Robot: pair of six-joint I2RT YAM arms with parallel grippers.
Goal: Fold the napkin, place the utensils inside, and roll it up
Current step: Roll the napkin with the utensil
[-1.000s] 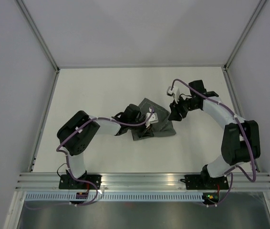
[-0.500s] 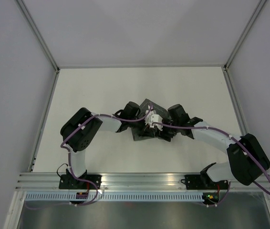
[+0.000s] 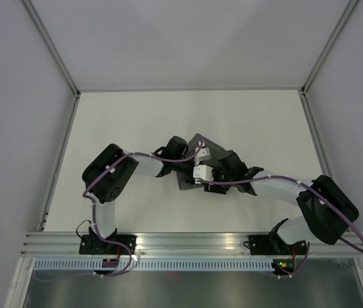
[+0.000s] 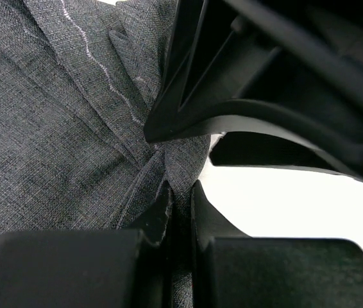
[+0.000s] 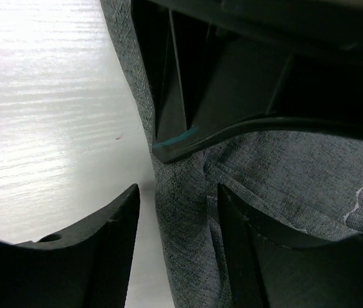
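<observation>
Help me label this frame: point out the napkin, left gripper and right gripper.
napkin (image 4: pixel 53 128): left wrist view, grey fabric left of the pinch.
left gripper (image 4: pixel 181 192): left wrist view, between its fingers, shut on a napkin fold.
right gripper (image 5: pixel 178 199): right wrist view, gap between its open fingers, over the napkin's edge.

The top view is lit evenly, with only soft shadows cast under the arms (image 3: pixel 278 186). In the right wrist view, white glare is seen on the table (image 5: pixel 40 96) at 10 o'clock. The close black fingers (image 5: pixel 59 256) are blurred (both wrist views).
</observation>
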